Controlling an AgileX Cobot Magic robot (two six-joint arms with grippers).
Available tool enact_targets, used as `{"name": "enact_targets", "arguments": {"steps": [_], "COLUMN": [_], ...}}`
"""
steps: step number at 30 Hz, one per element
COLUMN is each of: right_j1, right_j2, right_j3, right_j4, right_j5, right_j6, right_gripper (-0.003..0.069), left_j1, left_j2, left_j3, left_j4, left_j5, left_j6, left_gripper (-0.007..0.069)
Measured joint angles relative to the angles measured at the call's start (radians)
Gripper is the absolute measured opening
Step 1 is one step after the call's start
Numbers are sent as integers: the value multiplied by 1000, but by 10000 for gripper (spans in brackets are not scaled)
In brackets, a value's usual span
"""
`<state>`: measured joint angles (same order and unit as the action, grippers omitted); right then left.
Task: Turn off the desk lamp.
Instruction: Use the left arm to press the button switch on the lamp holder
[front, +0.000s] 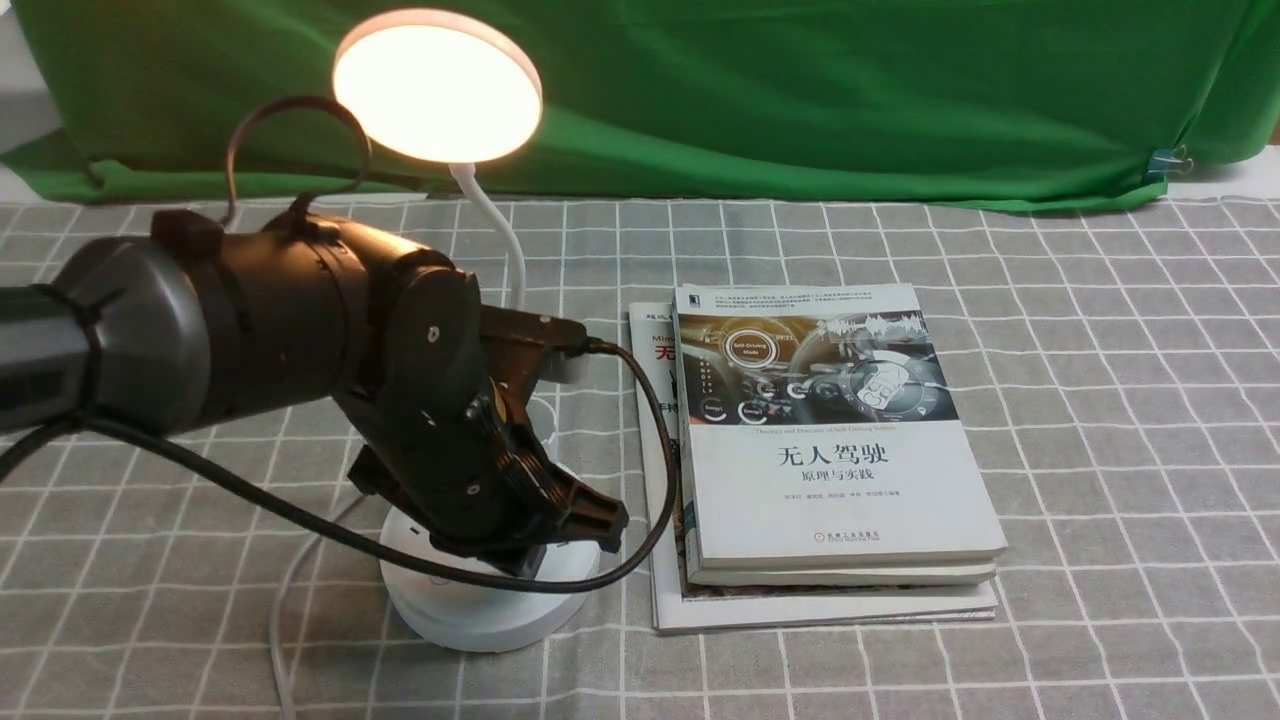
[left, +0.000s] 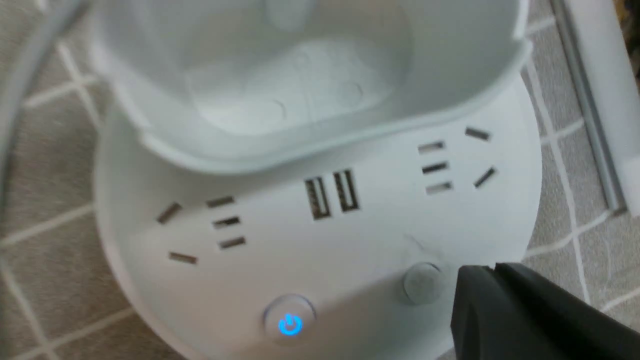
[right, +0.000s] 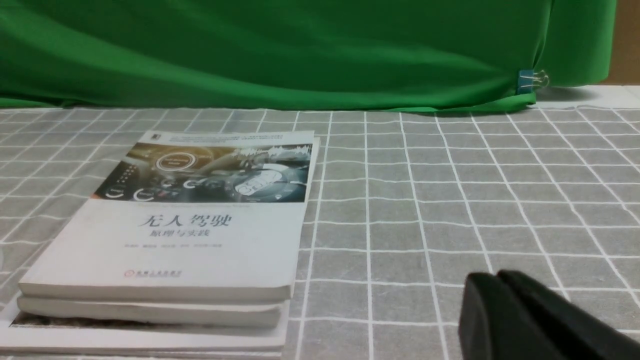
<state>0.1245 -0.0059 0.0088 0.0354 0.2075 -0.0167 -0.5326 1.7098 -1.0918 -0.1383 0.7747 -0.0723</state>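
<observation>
We see the left gripper (left: 492, 270) clenched, its fingertips together and holding nothing, over the lamp's base near the plain button; we cannot tell whether it touches the base. The right gripper (right: 495, 277) is likewise clenched and grasps nothing. We observe the gray checked tablecloth (front: 1120, 450) extending beneath the objects, with the green cloth (front: 800, 100) hanging behind it. The desk lamp (front: 437, 95) stands upright on the robot's left side, its disc head lit, its base partly hidden by the left arm (front: 280, 320). To the right of the lamp, we find stacked books (front: 840, 500) lying flat, just beside its base. We note a small binder clip (front: 1165, 162) on the green cloth. On the base, we distinguish the power button (left: 290, 320), its symbol glowing blue, and the plain button (left: 423, 283).
</observation>
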Motion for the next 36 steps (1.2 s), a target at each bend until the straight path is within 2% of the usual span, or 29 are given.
{"name": "enact_targets", "arguments": {"steps": [36], "right_j1": [0], "right_j2": [0], "right_j3": [0], "right_j4": [0], "right_j5": [0], "right_j6": [0], "right_gripper": [36], "left_j1": [5], "left_j2": [47], "left_j3": [-21], "left_j4": [24], "left_j5": [27], "left_j6": [12], "left_gripper": [1]}}
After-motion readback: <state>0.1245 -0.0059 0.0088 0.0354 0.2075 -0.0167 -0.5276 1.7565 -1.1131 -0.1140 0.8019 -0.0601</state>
